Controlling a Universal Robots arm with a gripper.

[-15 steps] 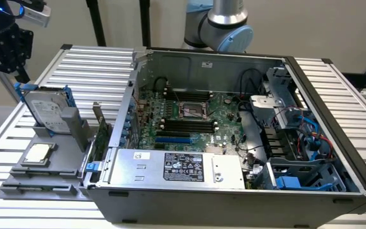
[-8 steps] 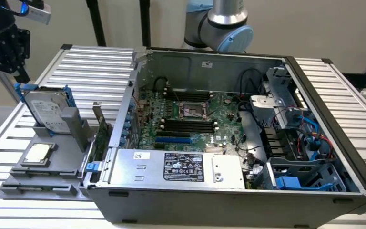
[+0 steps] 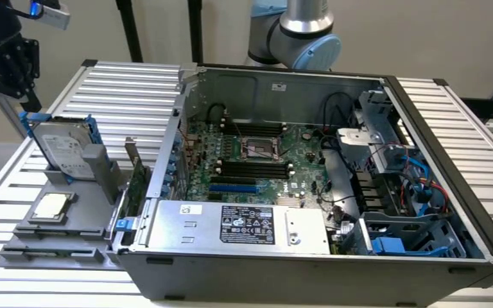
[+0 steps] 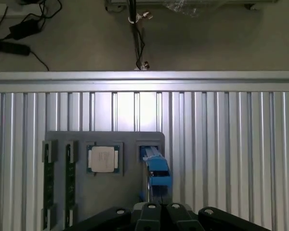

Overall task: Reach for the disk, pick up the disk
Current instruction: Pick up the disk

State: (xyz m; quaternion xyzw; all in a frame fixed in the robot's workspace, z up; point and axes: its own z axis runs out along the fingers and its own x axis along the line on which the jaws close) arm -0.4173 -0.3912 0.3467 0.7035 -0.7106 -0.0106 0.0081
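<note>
One computer case (image 3: 315,276): open, centre of the table (image 3: 126,83).
Gripper (image 3: 11,67): above the disk (image 3: 62,151), at its eleven o'clock; its width cannot be told.
Disk: at the case's nine o'clock, propped on edge in a grey holder (image 3: 99,170) — likely to offer its top edge.

**Arm** (image 3: 303,19): round silver-grey metal tube with a darker ring band. The joint housing is light grey and closed by a pale blue cap (image 3: 320,50).

**Tool** (image 3: 11,67): matt black, blocky housing with hard edges. A black cable (image 3: 34,9) loops above it, beside a small pale grey box (image 3: 54,16).

**Tool underside, wrist view:** two black angled wings flank dark grey centre blocks. Four round silver screw heads (image 4: 120,211) sit in a row across them.
</note>
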